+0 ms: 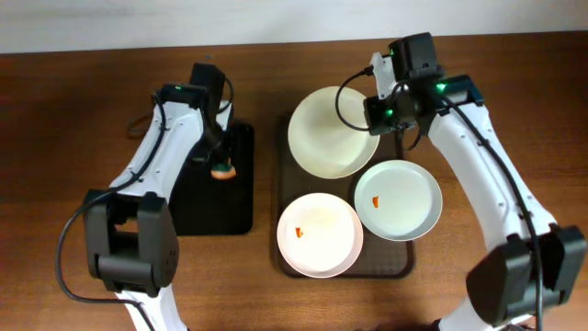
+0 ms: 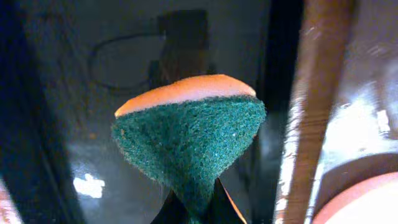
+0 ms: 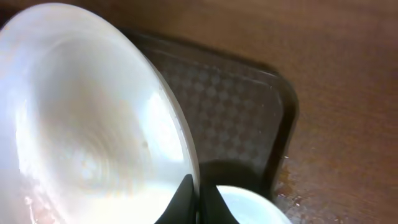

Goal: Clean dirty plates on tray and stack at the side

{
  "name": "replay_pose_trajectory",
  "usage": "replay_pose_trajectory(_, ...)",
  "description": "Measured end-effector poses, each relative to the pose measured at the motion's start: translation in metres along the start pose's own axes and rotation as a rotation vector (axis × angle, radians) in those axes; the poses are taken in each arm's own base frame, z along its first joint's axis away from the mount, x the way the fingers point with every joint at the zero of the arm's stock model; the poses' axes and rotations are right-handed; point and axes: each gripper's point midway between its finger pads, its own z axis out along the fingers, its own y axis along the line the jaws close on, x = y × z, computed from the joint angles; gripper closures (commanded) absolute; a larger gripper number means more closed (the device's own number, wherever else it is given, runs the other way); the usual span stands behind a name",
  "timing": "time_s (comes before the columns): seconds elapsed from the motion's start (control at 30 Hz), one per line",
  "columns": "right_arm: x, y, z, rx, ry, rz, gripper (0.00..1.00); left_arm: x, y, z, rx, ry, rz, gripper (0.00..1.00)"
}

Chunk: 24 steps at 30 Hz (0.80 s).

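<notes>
The tilted far plate (image 1: 326, 129), pinched by the right tool (image 3: 196, 198), is held right of the sponge (image 2: 193, 137) pinched by the left tool (image 2: 194, 210).

The brown tray (image 1: 390, 259) has rounded corners and a raised rim, and it sits just right of the worktop's centre, its long sides running from the far edge toward the near edge. There are three round white plates. The near-left plate (image 1: 320, 234) lies flat at the tray's near-left corner, its rim overhanging, with a small orange-red smear left of its middle. The near-right plate (image 1: 399, 199) is flat as well, just beside it and out over the tray's right rim, with a smear left of centre. The far plate (image 1: 333, 131) is tilted up off the tray's checkered floor. It is glossy and creamy-white, its rim pinched in the jaws of the right gripper (image 3: 196, 196).
</notes>
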Motion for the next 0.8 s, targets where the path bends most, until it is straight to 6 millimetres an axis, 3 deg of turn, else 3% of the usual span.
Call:
replay_pose_trajectory(0.03, -0.001, 0.013, -0.004, -0.012, -0.007, -0.026, 0.96, 0.015, 0.007, 0.015, -0.008, 0.046, -0.009, 1.00)
replay_pose_trajectory(0.07, 0.000, 0.033, -0.003, -0.028, -0.002, -0.069, 0.96, 0.015, 0.014, 0.021, -0.012, 0.041, -0.022, 1.00)
replay_pose_trajectory(0.1, 0.001, 0.053, -0.002, -0.047, -0.005, -0.110, 0.96, 0.019, 0.028, 0.029, -0.019, 0.050, -0.053, 0.89)
replay_pose_trajectory(0.17, -0.004, 0.089, -0.003, -0.067, -0.040, -0.184, 0.96, 0.028, 0.061, 0.034, -0.023, 0.075, -0.142, 0.26)
replay_pose_trajectory(0.2, -0.009, 0.103, -0.003, -0.066, -0.069, -0.211, 0.96, 0.028, 0.069, 0.033, -0.005, 0.074, -0.169, 0.00)
replay_pose_trajectory(0.3, -0.025, 0.132, -0.007, -0.085, -0.157, -0.243, 0.96, 0.029, 0.078, 0.011, 0.076, 0.038, -0.234, 0.00)
replay_pose_trajectory(0.33, -0.034, 0.146, -0.008, -0.101, -0.204, -0.248, 0.96, 0.027, 0.085, -0.014, 0.090, -0.020, -0.255, 0.00)
replay_pose_trajectory(0.37, -0.037, 0.159, -0.007, -0.117, -0.228, -0.262, 0.96, 0.024, 0.098, -0.063, 0.093, -0.155, -0.287, 0.00)
replay_pose_trajectory(0.4, -0.040, 0.173, -0.002, -0.132, -0.244, -0.278, 0.96, 0.028, 0.108, -0.097, 0.088, -0.244, -0.310, 0.00)
replay_pose_trajectory(0.47, -0.035, 0.204, 0.030, -0.147, -0.238, -0.319, 0.96, 0.044, 0.125, -0.161, 0.068, -0.416, -0.355, 0.00)
replay_pose_trajectory(0.5, -0.036, 0.212, 0.041, -0.134, -0.252, -0.355, 0.96, 0.053, 0.133, -0.185, 0.052, -0.484, -0.380, 0.00)
replay_pose_trajectory(0.53, -0.039, 0.218, 0.047, -0.116, -0.272, -0.399, 0.96, 0.058, 0.137, -0.195, 0.042, -0.515, -0.391, 0.00)
replay_pose_trajectory(0.6, -0.049, 0.247, 0.042, 0.018, -0.387, -0.659, 0.96, 0.080, 0.141, -0.241, 0.002, -0.659, -0.411, 0.00)
replay_pose_trajectory(0.67, -0.055, 0.257, 0.026, 0.220, -0.449, -0.844, 0.96, 0.088, 0.138, -0.257, -0.008, -0.709, -0.405, 0.00)
replay_pose_trajectory(0.7, -0.051, 0.274, 0.018, 0.240, -0.477, -0.886, 0.96, 0.089, 0.137, -0.258, -0.009, -0.713, -0.404, 0.00)
replay_pose_trajectory(0.8, -0.050, 0.280, 0.002, 0.389, -0.503, -0.942, 0.96, 0.090, 0.137, -0.257, -0.008, -0.704, -0.407, 0.00)
